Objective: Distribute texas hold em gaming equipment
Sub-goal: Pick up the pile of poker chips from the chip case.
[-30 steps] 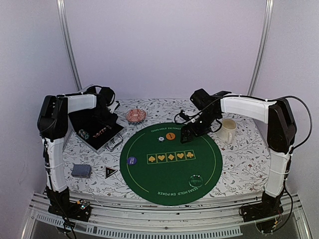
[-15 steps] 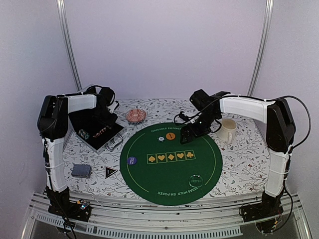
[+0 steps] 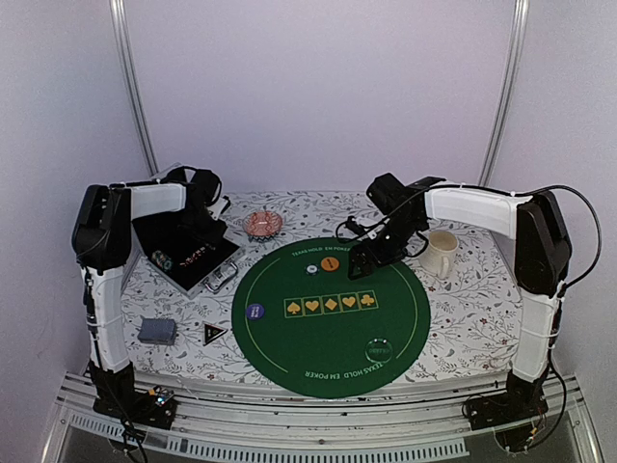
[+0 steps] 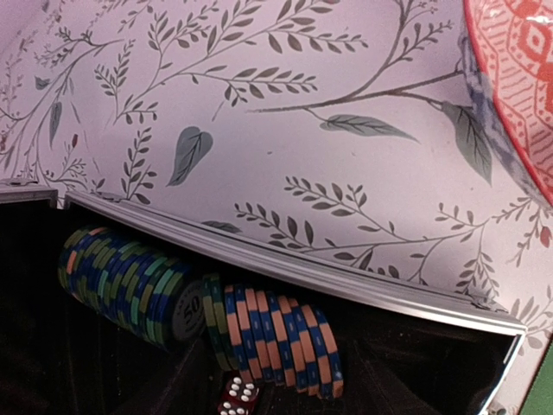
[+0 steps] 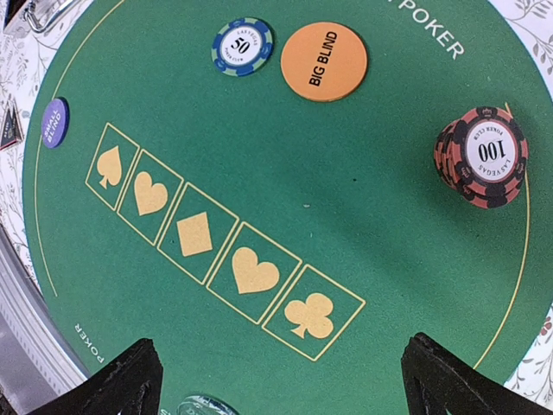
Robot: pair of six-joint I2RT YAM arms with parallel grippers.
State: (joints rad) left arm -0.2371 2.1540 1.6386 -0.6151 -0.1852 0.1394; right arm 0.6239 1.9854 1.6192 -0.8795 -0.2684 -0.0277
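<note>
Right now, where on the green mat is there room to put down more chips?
Bare mat lies between the suit boxes and the red stack. The 50 chip and BIG BLIND button crowd the far edge.

The left arm and right arm are built of smooth white tubular links joined by bulky black joint housings, with thin black cables looping alongside, and the right gripper ends in matte black, tapered fingers.
</note>
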